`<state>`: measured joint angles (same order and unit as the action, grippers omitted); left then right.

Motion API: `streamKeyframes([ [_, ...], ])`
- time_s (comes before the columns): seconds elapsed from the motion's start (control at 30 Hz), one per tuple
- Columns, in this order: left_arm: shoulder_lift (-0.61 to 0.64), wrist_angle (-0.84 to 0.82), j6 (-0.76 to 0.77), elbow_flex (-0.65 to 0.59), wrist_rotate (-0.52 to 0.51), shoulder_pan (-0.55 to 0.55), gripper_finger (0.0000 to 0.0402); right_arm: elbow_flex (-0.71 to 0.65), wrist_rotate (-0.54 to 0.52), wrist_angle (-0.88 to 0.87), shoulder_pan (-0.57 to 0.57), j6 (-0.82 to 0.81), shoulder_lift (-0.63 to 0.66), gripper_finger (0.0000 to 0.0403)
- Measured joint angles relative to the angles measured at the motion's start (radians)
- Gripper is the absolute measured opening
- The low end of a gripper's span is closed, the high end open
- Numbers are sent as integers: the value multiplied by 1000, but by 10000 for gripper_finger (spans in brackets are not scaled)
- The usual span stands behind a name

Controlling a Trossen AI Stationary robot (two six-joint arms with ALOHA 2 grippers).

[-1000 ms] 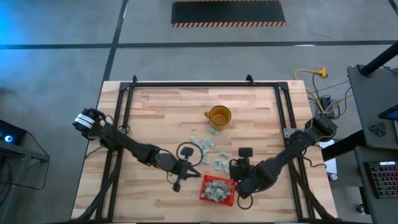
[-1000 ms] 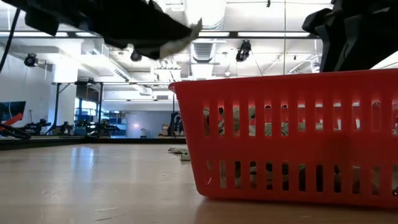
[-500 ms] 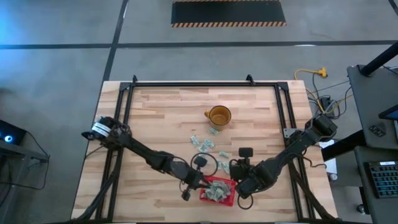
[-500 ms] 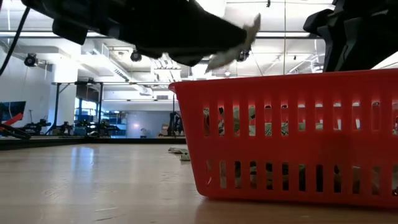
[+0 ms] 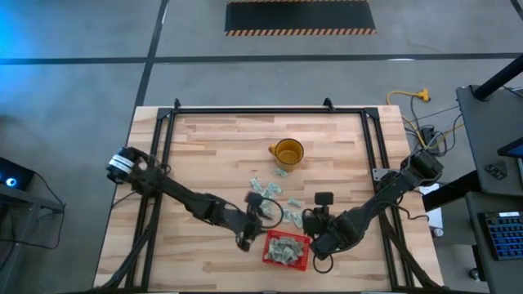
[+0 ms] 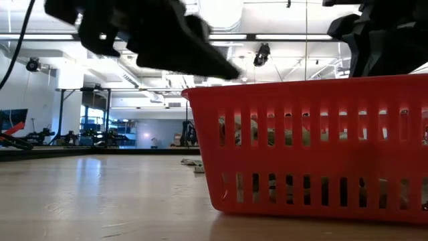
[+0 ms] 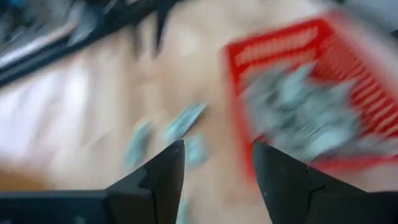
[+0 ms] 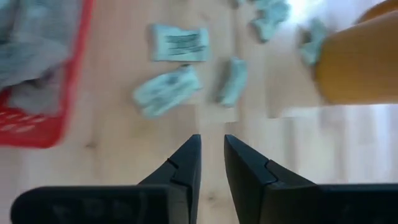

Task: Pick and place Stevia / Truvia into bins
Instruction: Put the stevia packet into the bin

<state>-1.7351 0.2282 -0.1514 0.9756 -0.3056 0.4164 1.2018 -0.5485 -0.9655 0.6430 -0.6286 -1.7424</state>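
Note:
A red basket (image 5: 266, 249) stands near the table's front edge and holds several pale green and white packets (image 7: 298, 106). More packets (image 5: 290, 216) lie loose on the wood between the basket and the amber mug (image 5: 288, 153). My left gripper (image 7: 217, 168) hangs open and empty just left of the basket's far left corner (image 6: 190, 94), above the table. My right gripper (image 8: 212, 149) hovers beside the basket's far right corner. Its fingers stand a narrow gap apart with nothing between them, short of the loose packets (image 8: 166, 90).
The mug (image 8: 360, 59) stands beyond the loose packets toward the far edge. A black metal frame (image 5: 245, 110) runs along the table's far edge and sides. Bare wood lies left of the basket (image 6: 100, 194) and across the far half of the table.
My left gripper carried a packet right and toward the near edge, up to the basket's left rim, and let go of it. The packet no longer shows at its fingertips. The gripper has since drawn back a little toward the far left.

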Motion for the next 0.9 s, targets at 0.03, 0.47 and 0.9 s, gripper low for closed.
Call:
streamKeyframes([
  [0.03,25,-55,18,-4,-44,0,173,-8,-30,-2,0,1,0,59],
  [0.47,172,-137,68,-133,-172,-4,173,-143,-99,128,-126,116,0,59],
  [0.9,169,-132,69,-133,-173,-5,173,-267,170,457,-255,329,67,59],
])
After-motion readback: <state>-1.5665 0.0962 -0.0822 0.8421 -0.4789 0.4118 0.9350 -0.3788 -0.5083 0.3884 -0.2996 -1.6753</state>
